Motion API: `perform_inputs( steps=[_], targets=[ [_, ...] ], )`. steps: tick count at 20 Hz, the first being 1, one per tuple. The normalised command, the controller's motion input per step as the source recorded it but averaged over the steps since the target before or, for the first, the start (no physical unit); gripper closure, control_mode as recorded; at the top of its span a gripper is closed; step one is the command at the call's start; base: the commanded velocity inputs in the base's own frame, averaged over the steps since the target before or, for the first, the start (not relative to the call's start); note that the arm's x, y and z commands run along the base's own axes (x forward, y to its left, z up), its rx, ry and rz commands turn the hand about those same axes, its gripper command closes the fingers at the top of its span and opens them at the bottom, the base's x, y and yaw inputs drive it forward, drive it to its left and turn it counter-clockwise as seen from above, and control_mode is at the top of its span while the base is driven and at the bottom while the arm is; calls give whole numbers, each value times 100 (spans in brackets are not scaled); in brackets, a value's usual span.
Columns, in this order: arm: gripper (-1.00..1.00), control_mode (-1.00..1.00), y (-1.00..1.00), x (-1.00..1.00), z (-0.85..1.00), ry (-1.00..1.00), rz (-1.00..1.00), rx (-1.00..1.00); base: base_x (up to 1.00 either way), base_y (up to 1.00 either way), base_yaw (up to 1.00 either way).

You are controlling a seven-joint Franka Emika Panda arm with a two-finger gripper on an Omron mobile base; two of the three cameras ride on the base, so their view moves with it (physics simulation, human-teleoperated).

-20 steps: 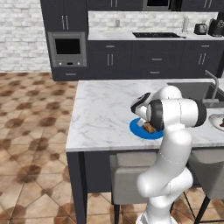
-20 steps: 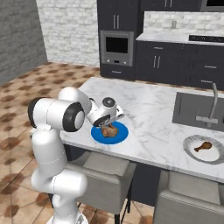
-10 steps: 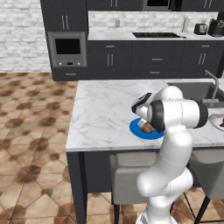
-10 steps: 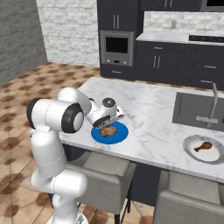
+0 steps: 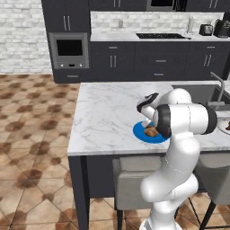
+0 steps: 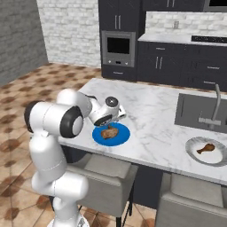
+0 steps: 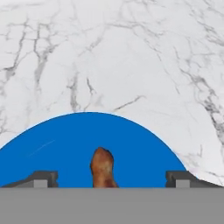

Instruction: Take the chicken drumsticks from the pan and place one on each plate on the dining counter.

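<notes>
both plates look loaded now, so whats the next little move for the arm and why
Probably lift the gripper straight up and away. Its fingertips stand wide apart on either side of the drumstick, which lies on the blue plate, so it looks released. The grey-white plate already carries the other drumstick. A straight rise should avoid nudging the piece.

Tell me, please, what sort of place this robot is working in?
A rendered home kitchen, it seems: a built-in oven in dark cabinets, a marble island counter with sink and faucet, and stools beneath.

Both base views share the blue plate (image 5: 143,133); hand view looks closely down.
</notes>
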Motion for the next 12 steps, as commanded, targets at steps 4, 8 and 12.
perform_inputs(
  steps=[4, 8, 12],
  targets=[
    [-100, -100, 2, -19, 69, 7, -4, 0, 0, 0, 0],
    [-100, -100, -4, -52, 68, 15, -19, 0, 0, 0, 0],
    [-100, -100, -3, -56, 61, 28, -27, 0, 0, 0, 0]
  ],
)
